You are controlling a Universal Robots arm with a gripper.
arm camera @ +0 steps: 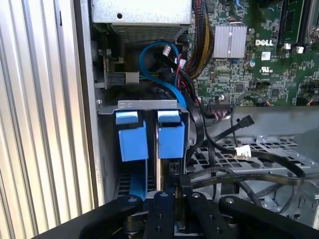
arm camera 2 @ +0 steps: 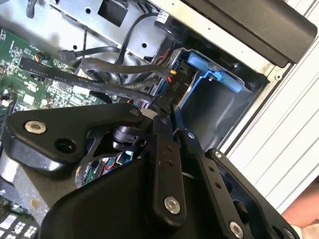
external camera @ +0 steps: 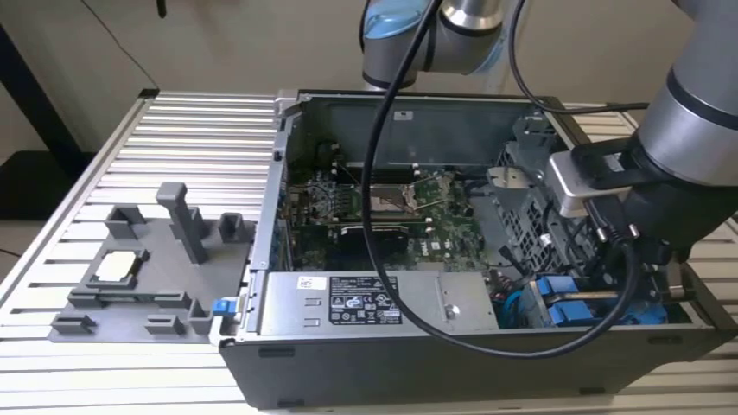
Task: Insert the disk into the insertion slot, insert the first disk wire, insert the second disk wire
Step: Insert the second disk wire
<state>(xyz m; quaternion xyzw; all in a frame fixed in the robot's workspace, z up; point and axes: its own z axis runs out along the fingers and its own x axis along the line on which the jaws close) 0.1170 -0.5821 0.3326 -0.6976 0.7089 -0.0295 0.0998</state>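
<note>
My gripper (arm camera 2: 167, 107) reaches down into the front corner of the open computer case (external camera: 381, 363), at the exterior view's right. Its fingers (arm camera: 163, 211) are pressed close together on the end of a flat black disk wire (arm camera 2: 99, 82), right at the mouth of the insertion slot (arm camera 2: 214, 112). The slot is a dark grey bay framed by blue plastic rails (arm camera 2: 212, 77). Two blue tabs (arm camera: 171, 137) stand at its edge. I cannot pick out the disk itself; the grey face inside the blue frame may be it.
The green motherboard (external camera: 381, 216) fills the case floor, with the labelled power-supply box (external camera: 358, 303) along the front wall. Loose black, blue and coloured cables (arm camera: 164, 74) crowd the space beside the bay. A grey fixture with posts (external camera: 150, 268) lies on the ribbed table at the exterior view's left.
</note>
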